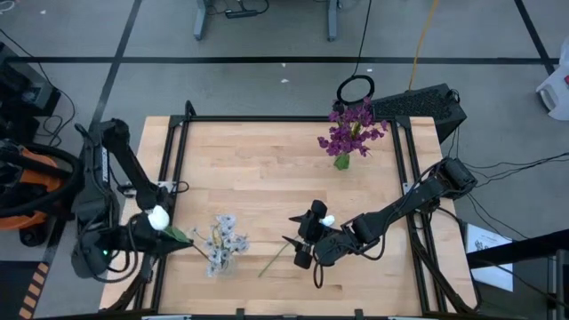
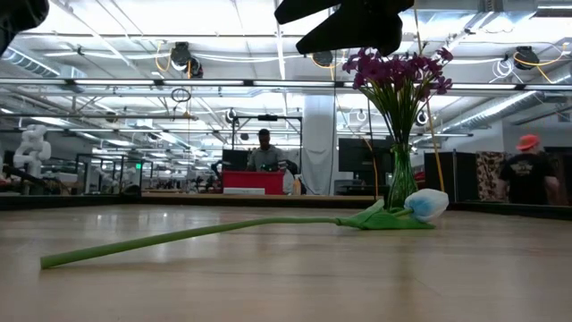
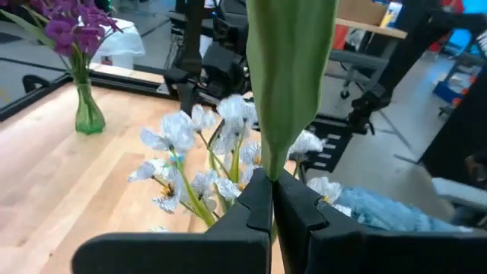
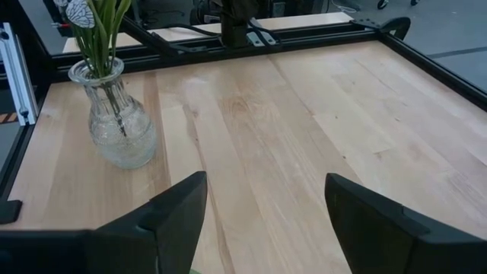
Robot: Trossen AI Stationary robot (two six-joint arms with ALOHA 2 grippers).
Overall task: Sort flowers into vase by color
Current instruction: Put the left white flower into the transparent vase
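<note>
The wooden surface [image 1: 267, 169] is carrying two vases: a green glass vase [image 1: 342, 161] with purple flowers [image 1: 353, 128] near the far right corner, and a clear glass vase [image 4: 118, 122] with pale blue-white blossoms [image 1: 222, 236] near the front left. One white tulip [image 2: 425, 204] is lying flat on the surface near front centre, its long green stem [image 2: 179, 236] stretched out beside it. Another white tulip [image 1: 159, 217] is sitting in the left gripper [image 3: 272, 199], whose fingers are pinching shut on the green stalk at the front-left edge, bud up, just beside the clear vase. The right gripper [image 4: 266, 205] is hovering well above the lying tulip, arm reaching in from the right, fingers spread wide and holding nothing. Likely handling: the flowers look light, the stem thin, springy and slick; best grip is probably mid-stem, away from the soft bud.
</note>
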